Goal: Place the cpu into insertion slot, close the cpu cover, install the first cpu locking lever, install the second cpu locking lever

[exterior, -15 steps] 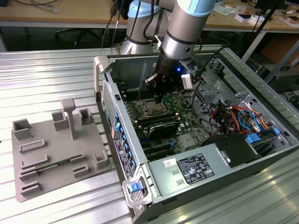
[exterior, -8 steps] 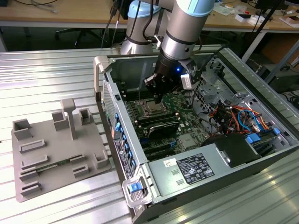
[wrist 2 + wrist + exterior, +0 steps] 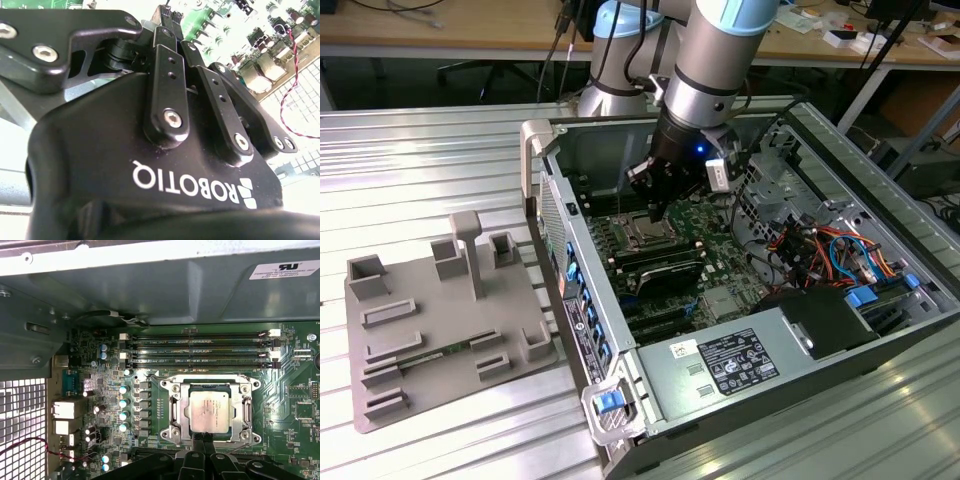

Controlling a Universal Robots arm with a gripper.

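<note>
Already the cpu (image 3: 209,411) lies flat in the insertion slot (image 3: 207,386), with the cpu cover (image 3: 240,412) folded down around it; my gripper (image 3: 202,438), fingers pressed together on nothing, hangs at the cover's edge; whether either locking lever is latched, I cannot tell.

Open computer case (image 3: 865,170) sits on the desk (image 3: 420,150), with a fixture tray (image 3: 430,330) just beside it on the exterior view's left. Inside the case, the cpu (image 3: 209,410) lies in the insertion slot (image 3: 220,386), and the cpu cover (image 3: 181,410) frames it. Memory slots (image 3: 200,347) run between slot and case wall. The gripper (image 3: 654,208) hangs right above the cpu.
</note>
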